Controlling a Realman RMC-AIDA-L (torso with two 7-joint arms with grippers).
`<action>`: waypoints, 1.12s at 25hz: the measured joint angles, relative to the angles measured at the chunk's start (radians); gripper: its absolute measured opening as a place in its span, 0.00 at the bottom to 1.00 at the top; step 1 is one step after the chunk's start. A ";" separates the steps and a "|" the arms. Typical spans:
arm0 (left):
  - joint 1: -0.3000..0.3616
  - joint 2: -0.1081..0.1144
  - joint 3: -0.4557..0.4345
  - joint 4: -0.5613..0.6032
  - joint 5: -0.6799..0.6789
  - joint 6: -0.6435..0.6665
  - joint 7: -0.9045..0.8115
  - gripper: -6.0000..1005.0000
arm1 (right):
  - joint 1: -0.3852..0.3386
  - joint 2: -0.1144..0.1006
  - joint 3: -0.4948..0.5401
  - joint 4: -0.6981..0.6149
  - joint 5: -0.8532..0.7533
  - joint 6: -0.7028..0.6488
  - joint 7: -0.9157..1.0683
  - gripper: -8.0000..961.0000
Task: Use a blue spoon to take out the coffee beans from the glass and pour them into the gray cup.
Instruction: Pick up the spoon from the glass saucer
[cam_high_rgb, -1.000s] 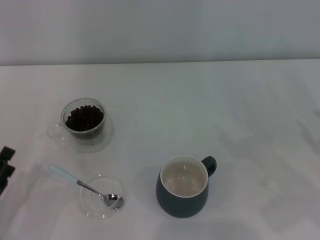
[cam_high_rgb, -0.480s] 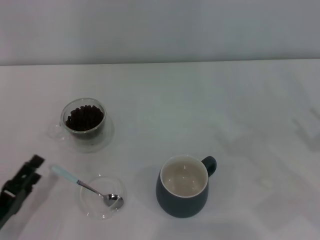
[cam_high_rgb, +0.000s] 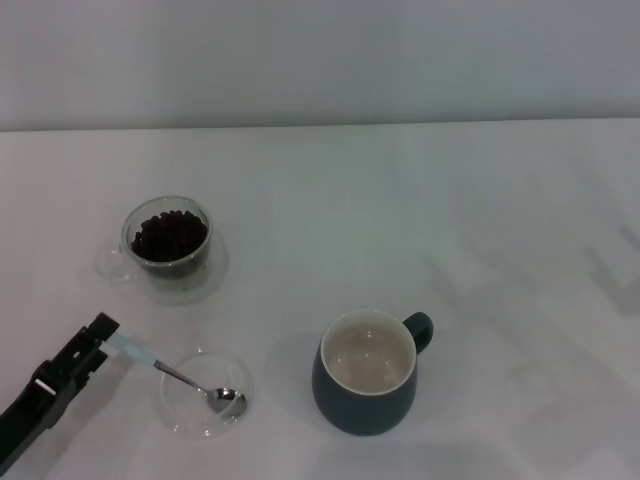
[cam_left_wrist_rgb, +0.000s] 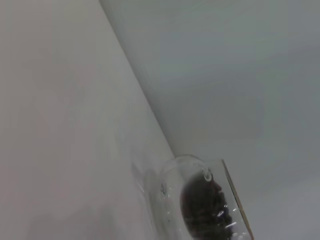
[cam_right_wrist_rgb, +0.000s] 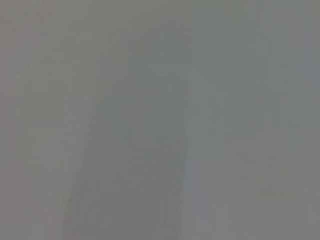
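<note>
One arm active: the left end effector (cam_high_rgb: 103, 328) has advanced from the desk's (cam_high_rgb: 500, 220) near-left edge to the blue spoon (cam_high_rgb: 170, 373) handle tip, fingers open, spoon bowl resting in the glass dish (cam_high_rgb: 235, 400), so grasp looks imminent.

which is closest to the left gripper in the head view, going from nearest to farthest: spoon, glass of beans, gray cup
Measured from the left gripper at the near left of the table:
1. The spoon, its pale handle end right at the fingertips, its bowl resting in the clear dish.
2. The glass, farther back on the left.
3. The gray cup, off toward the right.
</note>
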 joint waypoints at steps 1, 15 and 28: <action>-0.002 0.000 0.000 0.000 0.002 0.000 0.001 0.81 | -0.003 0.002 0.000 0.000 0.000 -0.004 0.000 0.64; -0.041 0.009 0.019 0.012 0.072 -0.021 0.007 0.81 | -0.022 0.022 -0.003 0.004 -0.003 -0.013 -0.001 0.64; -0.039 0.013 0.017 0.013 0.067 -0.018 0.034 0.75 | -0.056 0.032 -0.001 0.003 0.000 -0.023 -0.001 0.64</action>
